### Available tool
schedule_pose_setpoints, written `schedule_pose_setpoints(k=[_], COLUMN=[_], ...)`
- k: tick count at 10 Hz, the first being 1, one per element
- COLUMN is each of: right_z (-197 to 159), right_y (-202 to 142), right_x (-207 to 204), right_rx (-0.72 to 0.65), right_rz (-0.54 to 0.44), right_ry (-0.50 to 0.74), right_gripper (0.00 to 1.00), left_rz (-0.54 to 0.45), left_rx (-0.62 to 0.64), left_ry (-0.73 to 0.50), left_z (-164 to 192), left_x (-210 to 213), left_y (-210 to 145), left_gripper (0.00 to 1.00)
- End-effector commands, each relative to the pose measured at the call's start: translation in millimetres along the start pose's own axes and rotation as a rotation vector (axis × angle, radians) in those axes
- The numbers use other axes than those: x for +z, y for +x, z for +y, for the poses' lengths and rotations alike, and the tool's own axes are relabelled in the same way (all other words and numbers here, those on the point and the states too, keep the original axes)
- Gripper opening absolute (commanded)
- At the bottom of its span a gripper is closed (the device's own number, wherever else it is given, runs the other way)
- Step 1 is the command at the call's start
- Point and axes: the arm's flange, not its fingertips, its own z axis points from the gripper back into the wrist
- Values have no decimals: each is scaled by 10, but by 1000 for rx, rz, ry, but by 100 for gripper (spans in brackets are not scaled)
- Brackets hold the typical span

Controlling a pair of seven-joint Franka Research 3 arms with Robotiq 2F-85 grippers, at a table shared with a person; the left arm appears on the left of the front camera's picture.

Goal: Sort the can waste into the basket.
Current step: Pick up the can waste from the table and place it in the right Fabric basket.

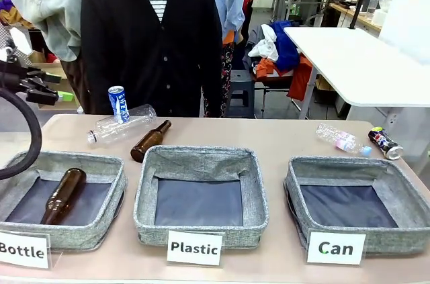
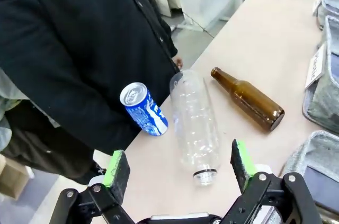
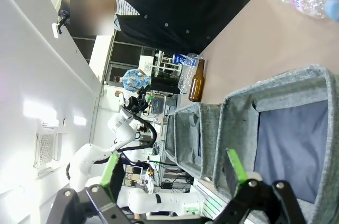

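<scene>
— Well, front view first: three grey baskets in a row, Bottle basket, Plastic basket, Can basket rightmost, dark lining bare.

— Cans?

— Two, both outside it. The blue can stands far left behind a big clear bottle. The black can lies on its side at the surface's far right, near a small clear bottle. One brown bottle lies loose, and a second brown bottle is in the Bottle basket.

— Left wrist view?

— The left end effector is spread wide, gripping nothing, over the big bottle's cap end. The blue can's open top shows up close. The black can is a faraway speck.

— Right wrist?

— The right end effector is equally wide and empty, above the Can basket's rim. The small bottle is cut off at the edge.
</scene>
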Motion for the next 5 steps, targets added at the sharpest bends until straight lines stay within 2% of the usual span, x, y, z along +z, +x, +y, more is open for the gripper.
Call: schedule_pose_setpoints(k=[1,2,3,5], right_z=[18,18,18,18], right_y=[-2,-2,-2,-2], right_x=[-14,-14,-14,-14], right_rx=[17,17,17,17], right_rz=[-5,-5,-5,-5], right_ry=[13,13,13,13], right_gripper=[100,100,100,100], left_rz=[9,27,22,74], left_rx=[1,14,4,23], left_ry=[-4,116,101,81], left_z=[-13,-31,-44,-24], left_x=[-57,-217,-347,-627], left_y=[-18,-42,-52,-153], left_gripper=[100,100,100,100])
